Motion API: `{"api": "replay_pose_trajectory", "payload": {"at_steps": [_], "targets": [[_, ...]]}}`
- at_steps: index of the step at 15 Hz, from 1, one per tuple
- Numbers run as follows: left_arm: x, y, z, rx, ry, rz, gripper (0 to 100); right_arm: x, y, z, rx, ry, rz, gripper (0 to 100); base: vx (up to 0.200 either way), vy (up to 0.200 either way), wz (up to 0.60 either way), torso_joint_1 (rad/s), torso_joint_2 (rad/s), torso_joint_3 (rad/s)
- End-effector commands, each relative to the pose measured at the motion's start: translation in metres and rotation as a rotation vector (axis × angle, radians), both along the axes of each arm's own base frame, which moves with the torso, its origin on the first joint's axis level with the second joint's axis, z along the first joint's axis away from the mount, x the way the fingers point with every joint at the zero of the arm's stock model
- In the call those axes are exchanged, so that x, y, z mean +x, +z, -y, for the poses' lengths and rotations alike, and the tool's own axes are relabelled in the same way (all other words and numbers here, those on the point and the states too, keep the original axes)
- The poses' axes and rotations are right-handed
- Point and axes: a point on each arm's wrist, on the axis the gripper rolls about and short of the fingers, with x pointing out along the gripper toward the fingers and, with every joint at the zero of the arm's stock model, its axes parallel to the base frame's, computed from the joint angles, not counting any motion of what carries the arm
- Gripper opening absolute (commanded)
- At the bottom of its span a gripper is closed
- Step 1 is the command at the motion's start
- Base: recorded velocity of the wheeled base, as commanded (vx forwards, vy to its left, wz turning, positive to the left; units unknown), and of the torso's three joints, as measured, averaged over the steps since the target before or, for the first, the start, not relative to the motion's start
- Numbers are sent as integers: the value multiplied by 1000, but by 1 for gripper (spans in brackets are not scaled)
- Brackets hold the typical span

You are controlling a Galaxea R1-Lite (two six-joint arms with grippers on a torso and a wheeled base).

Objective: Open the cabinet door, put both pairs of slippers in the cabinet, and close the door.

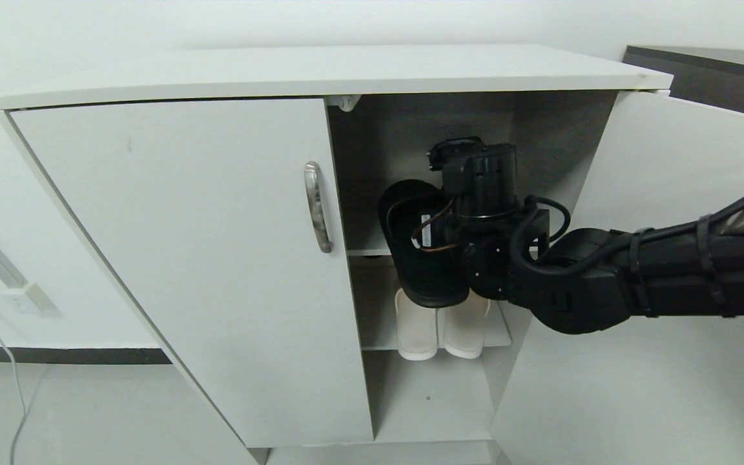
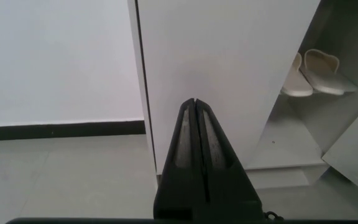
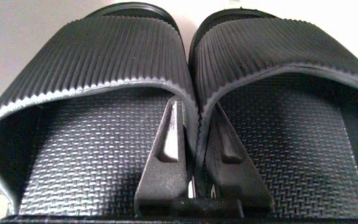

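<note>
Over on the left, the cabinet (image 1: 320, 71) has its left door (image 1: 185, 258) shut. In front of that door hangs the left gripper (image 2: 195, 143), fingers pressed together and holding nothing. Past the handle (image 1: 318, 206) the right half stands open. There the right gripper (image 3: 195, 118) is nipped tight on the black slippers (image 1: 420, 258), pinching the two inner edges where the pair meets, so both come along in one hold. They look like light, rubbery slides. The ribbed straps should give a little and the textured footbeds shouldn't slip, but a pinch at the centre could let the outer sides sag or splay. The pair is held roughly level at the mouth of the opening, across the front edge of the middle shelf (image 1: 365, 248). I can't tell whether it touches. Below, the white slippers (image 1: 440, 329) sit side by side on the lower shelf (image 1: 501, 336), their ends jutting over its lip. The bay is narrow, with little room to either side. The open right door (image 1: 637, 290) stands close beside the arm.
</note>
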Motion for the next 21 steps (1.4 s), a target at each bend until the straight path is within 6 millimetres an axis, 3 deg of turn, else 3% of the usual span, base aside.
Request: {"api": "replay_pose_trajectory", "payload": {"at_steps": [1,7,16,17,21], "targets": [[0,0,0,0,0,-1,0,25,0,3,-8,-45,-20,0,0,0,0,0,0,0],[0,0,0,-2,0,-1,0,66,0,-5,25,-103,-37,0,0,0,0,0,0,0],[0,0,0,-3,1,-1,0,73,-1,-8,50,-117,-7,0,0,0,0,0,0,0],[0,0,0,-5,1,-1,0,73,-1,-7,50,-119,-6,100,0,0,0,0,0,0],[0,0,0,-5,1,-1,0,72,-4,-7,37,-119,-19,100,0,0,0,0,0,0]]}}
